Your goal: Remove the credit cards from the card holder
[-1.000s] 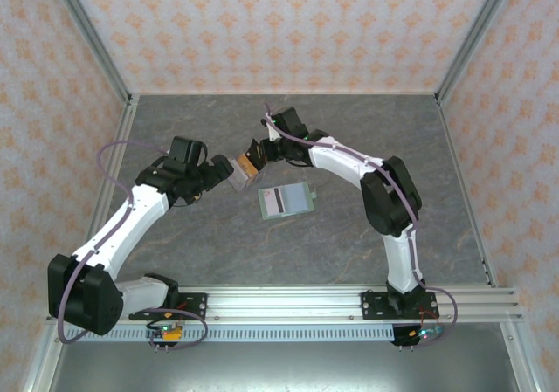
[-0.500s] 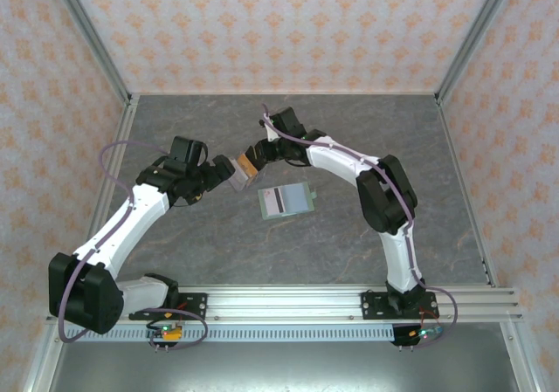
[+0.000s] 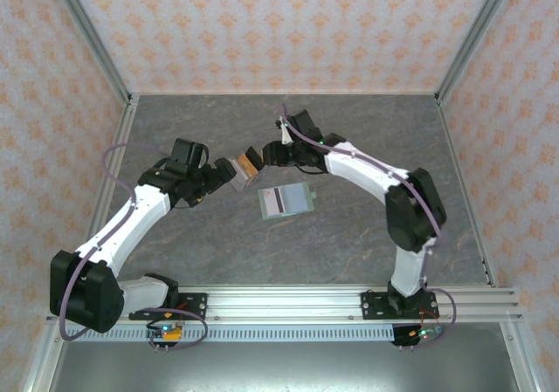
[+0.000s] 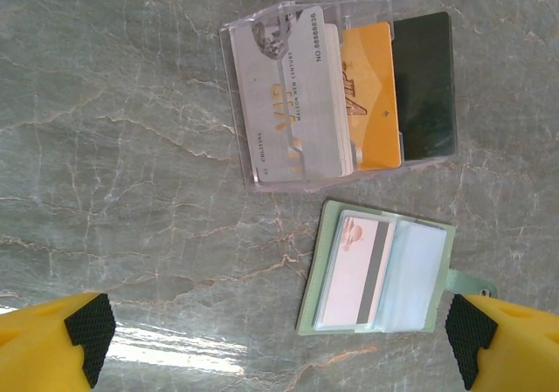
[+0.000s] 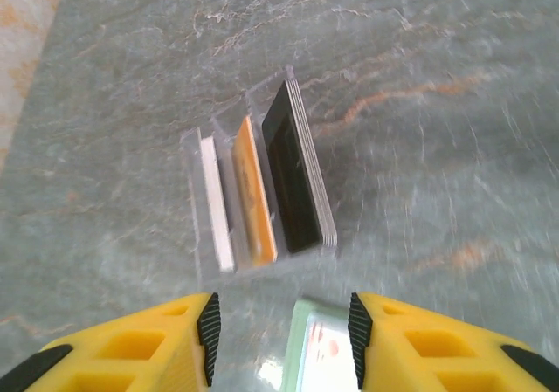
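The sage-green card holder [image 3: 288, 202] lies open on the table, a whitish credit card [image 4: 354, 270] with a dark stripe in its left panel. Beside it stands a clear rack [image 4: 341, 95] holding whitish cards [image 4: 293, 95], a golden-brown card [image 4: 371, 95] and a black stack [image 4: 424, 86]. My left gripper [image 4: 275, 340] hangs open above the table, nothing between its fingers. In the right wrist view my right gripper [image 5: 282, 335] is open and empty, just short of the rack [image 5: 262, 191], with a corner of the card holder [image 5: 314, 348] below it.
The two grippers [image 3: 223, 172] [image 3: 266, 154] flank the rack [image 3: 245, 167] at mid-table. Grey marble surface runs all around, bounded by patterned walls and a metal rail [image 3: 288, 303] at the near edge.
My right gripper has opened from shut and drawn back to the right, away from the rack. The left arm and the card holder have not moved.
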`<state>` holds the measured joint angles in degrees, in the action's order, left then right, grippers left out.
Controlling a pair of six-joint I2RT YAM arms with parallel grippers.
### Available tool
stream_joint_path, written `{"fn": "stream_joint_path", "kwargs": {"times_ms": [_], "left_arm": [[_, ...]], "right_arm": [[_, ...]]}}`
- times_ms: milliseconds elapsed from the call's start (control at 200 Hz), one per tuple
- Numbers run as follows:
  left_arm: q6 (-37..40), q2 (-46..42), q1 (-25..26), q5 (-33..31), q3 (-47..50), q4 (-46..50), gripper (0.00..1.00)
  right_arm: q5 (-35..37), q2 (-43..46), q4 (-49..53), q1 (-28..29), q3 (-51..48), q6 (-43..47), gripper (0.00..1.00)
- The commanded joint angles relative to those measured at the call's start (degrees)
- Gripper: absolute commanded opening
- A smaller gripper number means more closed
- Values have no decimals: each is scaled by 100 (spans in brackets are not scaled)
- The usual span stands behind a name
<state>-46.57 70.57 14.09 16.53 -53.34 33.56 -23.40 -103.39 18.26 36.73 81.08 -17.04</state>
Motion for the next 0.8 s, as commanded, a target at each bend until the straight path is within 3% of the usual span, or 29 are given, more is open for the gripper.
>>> {"fn": "stream_joint_path", "kwargs": {"times_ms": [0,210,515,796], "left_arm": [[12,60,-50,210,99,-281,100],[-45,195,49,256,162,-464,100],[-72,313,204,262,113,-342,100],[-36,408,388,176,80,-298,100]], "right_arm": [[58,521,-108,37,-711,-746,46],[-22,653,-264,36,-1501,-1236,46],[-331,-219,-409,148,-1185,-1526,42],[458,-797,154,234,-916,-1667,40]]}}
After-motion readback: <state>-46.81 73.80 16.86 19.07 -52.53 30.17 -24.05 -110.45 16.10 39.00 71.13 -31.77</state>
